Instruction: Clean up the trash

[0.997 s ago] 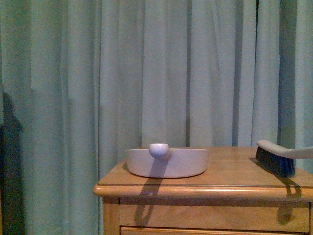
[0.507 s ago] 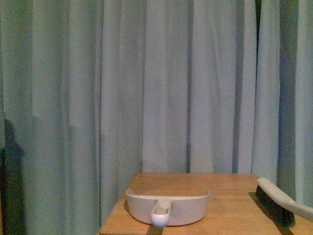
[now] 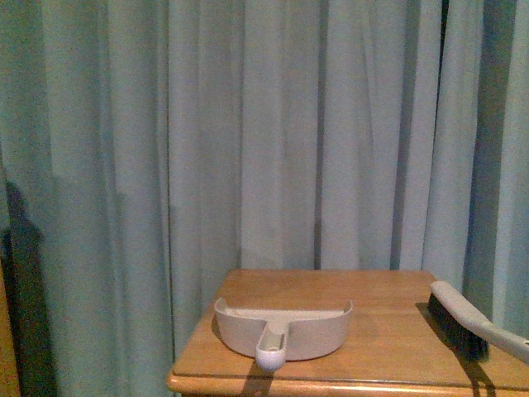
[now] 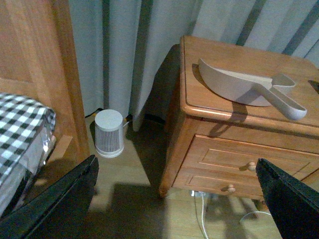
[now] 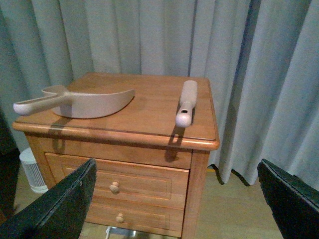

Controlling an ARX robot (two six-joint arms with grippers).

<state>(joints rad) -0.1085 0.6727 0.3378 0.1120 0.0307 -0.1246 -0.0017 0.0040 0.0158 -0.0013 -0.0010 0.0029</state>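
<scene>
the trash, the small white tissue wad you are meant to clear, does not show in any view: not on the wooden top, not in what can be seen of the pan, not on the strip of floor the left wrist camera catches. so which way it lies from either gripper cannot be told yet, and you should find it before committing an arm. what does show is the beige dustpan on the left part of the nightstand, its open mouth facing the far curtain and its handle pointing straight at the near edge, the rounded end just over the lip. the brush lies well apart from it on the right, long axis running far to near, bristles at the far end and handle toward you. the left gripper hangs off the near left corner of the nightstand, above the floor, jaws spread wide and holding nothing; the right gripper hangs out in front of the drawers, jaws likewise wide apart and empty. by my judgement the left arm is nearer the dustpan handle and the right arm nearer the brush handle. a small white ribbed cylinder stands on the floor left of the nightstand; it is not the tissue.
</scene>
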